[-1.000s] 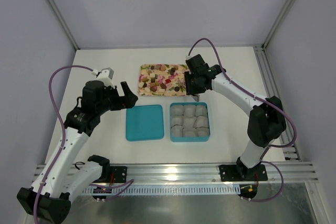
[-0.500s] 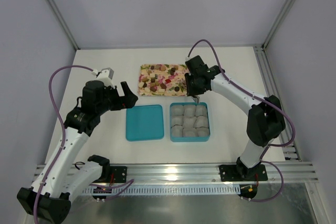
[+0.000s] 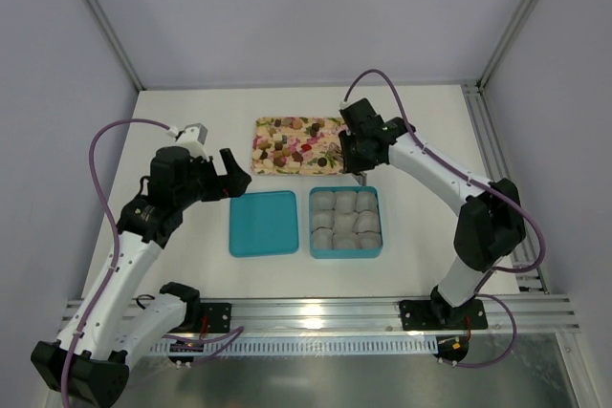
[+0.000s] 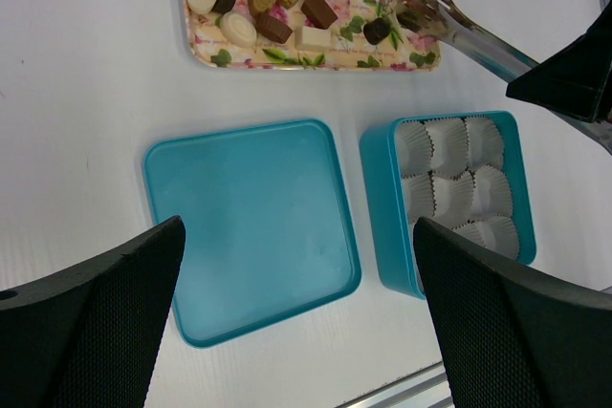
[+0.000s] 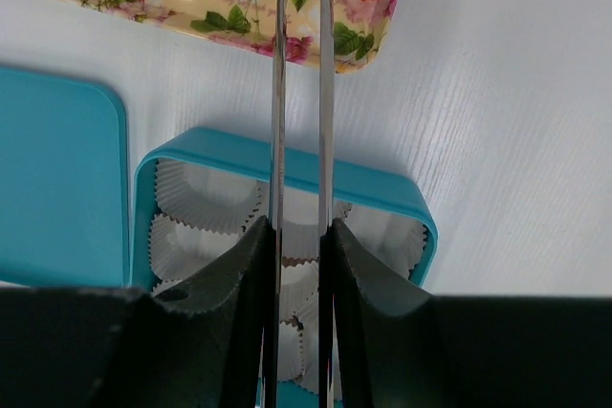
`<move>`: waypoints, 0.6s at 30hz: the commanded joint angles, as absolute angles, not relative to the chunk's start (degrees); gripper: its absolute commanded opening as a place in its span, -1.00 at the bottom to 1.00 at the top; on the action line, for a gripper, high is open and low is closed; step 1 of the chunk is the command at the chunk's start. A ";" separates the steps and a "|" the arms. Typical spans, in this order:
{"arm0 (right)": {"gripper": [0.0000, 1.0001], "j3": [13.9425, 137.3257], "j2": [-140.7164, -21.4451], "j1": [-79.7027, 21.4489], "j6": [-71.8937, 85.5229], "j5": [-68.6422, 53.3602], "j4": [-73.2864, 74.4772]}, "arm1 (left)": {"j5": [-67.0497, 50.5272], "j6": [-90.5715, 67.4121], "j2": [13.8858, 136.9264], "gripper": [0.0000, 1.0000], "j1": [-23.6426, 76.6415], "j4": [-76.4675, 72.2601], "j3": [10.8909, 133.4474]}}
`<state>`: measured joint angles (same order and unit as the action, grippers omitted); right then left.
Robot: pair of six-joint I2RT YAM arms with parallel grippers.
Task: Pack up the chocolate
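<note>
My left arm bends up from the lower left of the top view. My left gripper (image 3: 229,174) hangs in the air just left of the flat teal square lid (image 3: 263,224). Its two black fingers (image 4: 96,322) are spread wide apart.

My right arm reaches from the lower right, up and over to the left, with the wrist tipped down. My right gripper (image 5: 298,231) squeezes the long shiny metal tongs (image 4: 469,33), one finger pressing on each side. The tongs are nearly closed. Their tips are over the lower right corner of the pink-and-cream flowered tray (image 4: 316,62).

The little brown, cream and red chocolate pieces (image 4: 273,28) lie on that tray, at the top of the left wrist view. A small brown bit shows between the tong tips, but I cannot tell if it is pinched.

The teal square box (image 4: 378,217) sits just below the tray, beside the lid, on the white table (image 4: 86,93). White crinkly paper cups (image 4: 449,193) sit inside the box.
</note>
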<state>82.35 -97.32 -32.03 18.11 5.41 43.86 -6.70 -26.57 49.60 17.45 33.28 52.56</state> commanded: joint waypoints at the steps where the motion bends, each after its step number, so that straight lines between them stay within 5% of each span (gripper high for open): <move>1: -0.59 84.20 -91.15 -32.26 17.23 5.71 44.21 | -6.68 -26.37 49.48 1.00 17.31 31.82 52.56; 18: -0.64 74.98 -75.07 -32.52 18.37 -7.55 49.65 | -6.41 -26.37 49.57 0.99 17.23 31.99 52.73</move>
<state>76.09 -79.15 -32.05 18.04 -2.79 48.14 -6.66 -26.55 49.60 17.45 33.28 52.56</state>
